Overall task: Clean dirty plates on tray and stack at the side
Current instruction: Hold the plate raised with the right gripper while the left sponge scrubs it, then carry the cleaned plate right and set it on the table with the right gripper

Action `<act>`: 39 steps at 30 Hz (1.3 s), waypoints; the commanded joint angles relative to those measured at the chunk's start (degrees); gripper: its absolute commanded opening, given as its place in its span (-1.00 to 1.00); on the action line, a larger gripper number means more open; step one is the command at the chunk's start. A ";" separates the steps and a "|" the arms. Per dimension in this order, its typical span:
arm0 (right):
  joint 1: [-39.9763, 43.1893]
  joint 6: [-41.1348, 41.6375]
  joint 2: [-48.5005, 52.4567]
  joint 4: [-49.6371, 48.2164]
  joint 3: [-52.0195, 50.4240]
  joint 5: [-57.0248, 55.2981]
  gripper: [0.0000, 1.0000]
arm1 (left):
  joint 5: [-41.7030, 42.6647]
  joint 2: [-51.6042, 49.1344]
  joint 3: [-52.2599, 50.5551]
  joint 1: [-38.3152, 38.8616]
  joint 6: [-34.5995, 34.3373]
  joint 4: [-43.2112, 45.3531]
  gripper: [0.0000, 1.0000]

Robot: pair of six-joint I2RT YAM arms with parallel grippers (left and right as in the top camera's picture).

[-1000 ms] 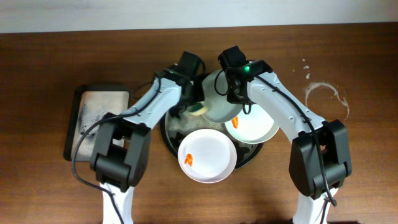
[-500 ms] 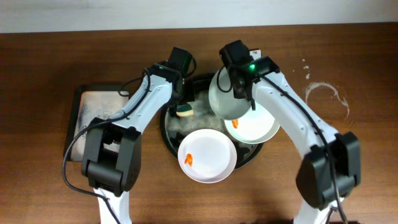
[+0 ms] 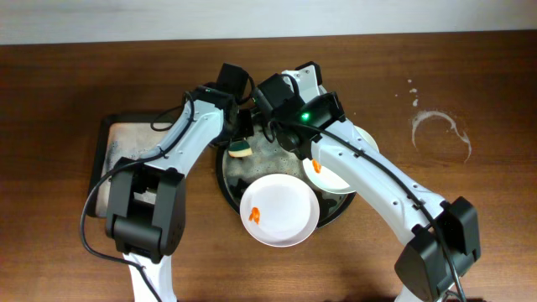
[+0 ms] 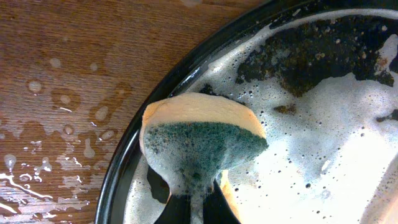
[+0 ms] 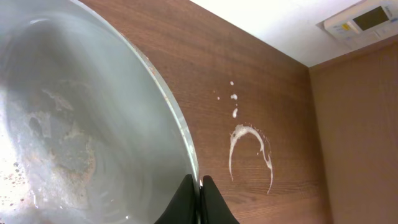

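1. In the right wrist view, the right tool [image 5: 198, 185] is closed narrow on the rim of the grey-blue plate [image 5: 81, 124], over the far part of the black tray [image 3: 223, 178].
2. The plate looks stiff, light and breakable. Foam probably makes it slippery, so the rim is the best hold.
3. It is round, with no long axis. It stands tilted, its gripped edge toward the ring stain [image 5: 252, 149] on the bench.
4. The left tool [image 4: 194, 202] pinches a soft foamy sponge [image 4: 199, 140].

No legible text or labels.
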State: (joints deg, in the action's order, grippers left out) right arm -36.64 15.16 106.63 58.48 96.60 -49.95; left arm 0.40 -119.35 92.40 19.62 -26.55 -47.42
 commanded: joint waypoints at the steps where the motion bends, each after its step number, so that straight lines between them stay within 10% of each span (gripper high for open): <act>1: -0.11 0.28 -1.22 -0.20 1.25 -2.45 -0.92 | 0.02 1.62 -0.44 -0.07 1.01 -0.09 -0.98; 39: -0.15 9.22 0.70 3.28 0.81 1.88 -0.92 | 2.38 1.62 -0.44 0.46 1.42 -0.04 -0.97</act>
State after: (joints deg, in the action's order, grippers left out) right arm -36.64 20.67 106.89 61.23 96.60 -48.27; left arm 2.15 -119.35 92.40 19.90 -26.09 -47.42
